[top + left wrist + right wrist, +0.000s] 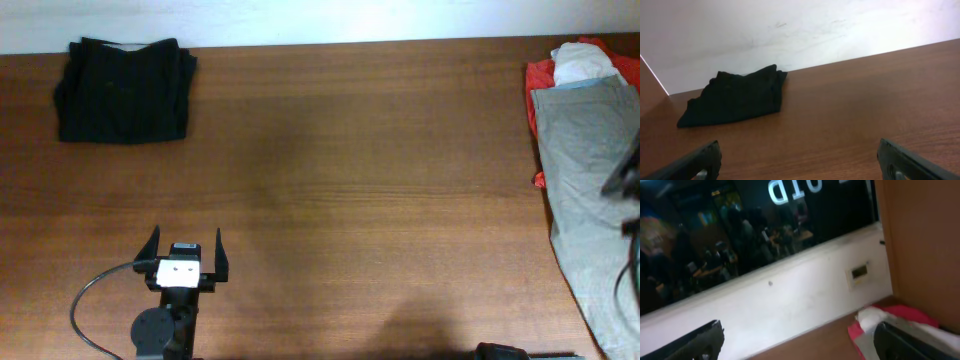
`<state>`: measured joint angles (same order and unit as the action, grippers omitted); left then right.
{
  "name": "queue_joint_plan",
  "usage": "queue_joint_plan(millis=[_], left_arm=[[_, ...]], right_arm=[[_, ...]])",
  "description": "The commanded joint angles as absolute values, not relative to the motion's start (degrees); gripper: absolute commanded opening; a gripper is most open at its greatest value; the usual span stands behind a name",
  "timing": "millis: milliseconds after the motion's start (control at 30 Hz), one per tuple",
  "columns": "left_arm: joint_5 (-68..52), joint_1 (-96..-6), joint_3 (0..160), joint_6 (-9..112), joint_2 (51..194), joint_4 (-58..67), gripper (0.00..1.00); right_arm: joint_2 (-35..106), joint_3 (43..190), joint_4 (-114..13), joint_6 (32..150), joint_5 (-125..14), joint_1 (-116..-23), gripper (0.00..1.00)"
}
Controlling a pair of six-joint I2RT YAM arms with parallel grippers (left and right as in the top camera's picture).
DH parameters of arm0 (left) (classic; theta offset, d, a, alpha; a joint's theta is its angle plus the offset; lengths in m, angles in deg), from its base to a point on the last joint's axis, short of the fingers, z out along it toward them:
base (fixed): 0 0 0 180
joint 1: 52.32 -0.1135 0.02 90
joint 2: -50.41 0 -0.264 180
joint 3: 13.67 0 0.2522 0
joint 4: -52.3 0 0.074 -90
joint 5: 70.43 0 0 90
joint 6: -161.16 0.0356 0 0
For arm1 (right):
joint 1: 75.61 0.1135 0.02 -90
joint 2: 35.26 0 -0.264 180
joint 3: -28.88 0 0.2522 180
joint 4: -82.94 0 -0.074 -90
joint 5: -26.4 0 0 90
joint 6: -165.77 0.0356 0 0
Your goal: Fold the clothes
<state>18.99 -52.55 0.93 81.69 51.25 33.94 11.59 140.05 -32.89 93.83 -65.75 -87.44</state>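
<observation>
resting folded at the far left of the table (350,200), the black garment (125,90) lies apart from both grippers.
nearer the front edge, the left gripper (187,240) points toward the far side with its jaws spread wide and nothing between them (its wrist camera sees the black bundle against the white wall). at the table's right end lies a heap: a red garment (538,75) and a white garment (583,62) at the back, a grey garment (585,190) overlapping the red and running toward the front edge. the right gripper (800,337) is released too, empty, tilted up toward the wall.
</observation>
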Motion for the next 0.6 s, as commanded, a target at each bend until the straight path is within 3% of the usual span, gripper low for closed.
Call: queue_joint_plan(millis=[0, 333, 567], left_arm=[[19.38, -52.86, 0.58, 82.60, 50.75, 33.79, 0.99], [19.38, -52.86, 0.58, 82.60, 50.75, 33.79, 0.99], [19.38, -52.86, 0.58, 82.60, 50.75, 33.79, 0.99]], right_arm=[[5.67, 129.65, -32.21, 94.94, -66.43, -86.88, 0.98], [-19.16, 79.68, -61.24, 98.97, -66.10, -81.39, 0.99], [-26.74, 56.18, -80.30, 99.03, -66.89, -77.39, 0.99]])
